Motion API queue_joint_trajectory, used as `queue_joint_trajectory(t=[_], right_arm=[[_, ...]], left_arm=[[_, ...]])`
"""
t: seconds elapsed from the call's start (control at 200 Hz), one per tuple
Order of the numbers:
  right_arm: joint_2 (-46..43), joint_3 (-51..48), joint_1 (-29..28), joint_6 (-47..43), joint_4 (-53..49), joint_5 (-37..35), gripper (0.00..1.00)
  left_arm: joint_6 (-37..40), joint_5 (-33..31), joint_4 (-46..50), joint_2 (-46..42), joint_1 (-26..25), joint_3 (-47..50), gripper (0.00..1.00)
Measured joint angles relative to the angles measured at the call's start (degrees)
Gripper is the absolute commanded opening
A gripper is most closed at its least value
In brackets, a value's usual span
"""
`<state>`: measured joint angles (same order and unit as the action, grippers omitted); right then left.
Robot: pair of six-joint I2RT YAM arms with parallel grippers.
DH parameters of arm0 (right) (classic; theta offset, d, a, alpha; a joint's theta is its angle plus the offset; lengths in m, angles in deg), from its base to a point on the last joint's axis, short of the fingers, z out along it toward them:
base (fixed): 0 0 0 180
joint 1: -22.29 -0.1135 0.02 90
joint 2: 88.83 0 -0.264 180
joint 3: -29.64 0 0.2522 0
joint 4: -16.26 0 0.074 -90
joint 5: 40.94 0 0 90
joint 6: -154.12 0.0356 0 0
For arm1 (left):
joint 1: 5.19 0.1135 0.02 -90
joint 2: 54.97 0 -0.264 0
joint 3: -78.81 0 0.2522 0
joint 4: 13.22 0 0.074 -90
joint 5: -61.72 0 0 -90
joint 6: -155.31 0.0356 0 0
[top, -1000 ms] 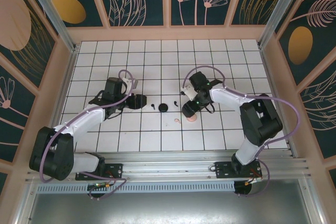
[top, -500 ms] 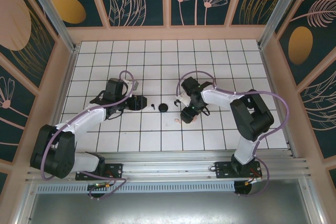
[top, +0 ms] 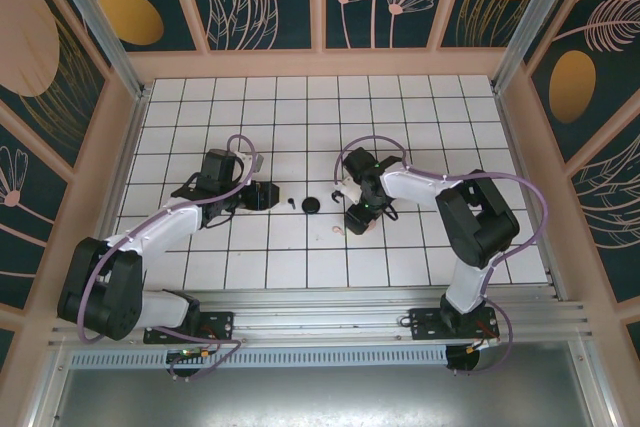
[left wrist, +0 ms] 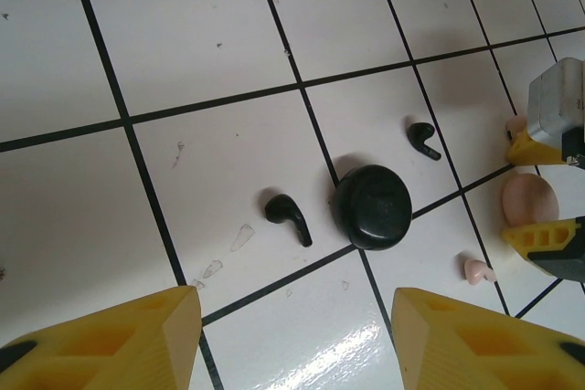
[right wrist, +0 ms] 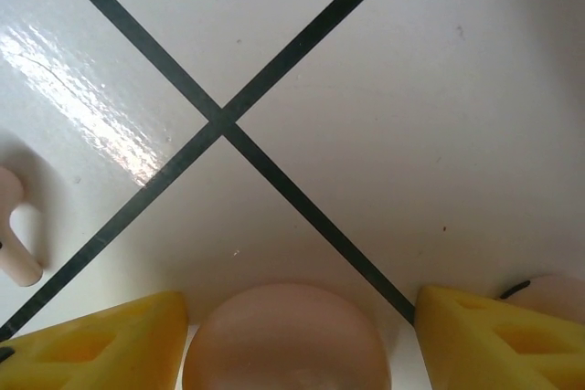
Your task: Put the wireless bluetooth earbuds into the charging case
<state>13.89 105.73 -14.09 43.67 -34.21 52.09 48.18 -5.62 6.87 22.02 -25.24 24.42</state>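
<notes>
The wireless bluetooth earbuds lie loose on the white tiled table, in the same spots as a second ago.

What has changed is the right arm. Its forearm has swung in toward the middle of the table and its wrist has come down toward 7 o'clock. The right gripper now stands over the pink charging case, which a second ago lay uncovered at 5 o'clock of the fingers. Its jaws are open and straddle the case: one yellow finger is at the dome's edge, and the other stands off it by a sliver of bare tile.

The left arm has not moved. The left gripper hangs at 9 o'clock of the black charging case, jaws open with nothing between them.

The round black case sits near the table's middle, at 9 o'clock of the right gripper and apart from it. One black bud lies just at the case's 9 o'clock and the other black bud at its 2 o'clock, neither touching it. A pale pink bud lies at the black case's 4 o'clock, just beside the right gripper at its 8 o'clock. In the right wrist view a second pale pink shape shows beyond one finger, too cropped to name.
</notes>
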Motion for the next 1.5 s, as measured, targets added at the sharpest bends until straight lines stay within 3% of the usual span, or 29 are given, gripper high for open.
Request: queue_joint_trajectory(t=[0.711, 1.146, 1.331, 1.501], right_arm=[[-0.15, -0.02, 0.04, 3.43, -1.14, -1.22, 0.69], [-1.38, -0.76, 0.13, 4.9, -2.45, -2.93, 0.5], [-7.98, -3.34, 0.44, 4.98, -0.5, -3.48, 0.5], [-19.63, -8.09, 0.79, 4.87, 8.74, -2.25, 0.48]], left_arm=[[-0.15, -0.2, 0.37, 0.0, 0.0, 0.13, 0.57], [-0.13, -0.57, 0.39, 0.0, 0.0, 0.13, 0.53], [-0.44, 0.72, 0.39, 0.0, 0.0, 0.11, 0.52], [-2.14, 3.93, 0.15, -0.24, -0.55, -0.52, 0.51]])
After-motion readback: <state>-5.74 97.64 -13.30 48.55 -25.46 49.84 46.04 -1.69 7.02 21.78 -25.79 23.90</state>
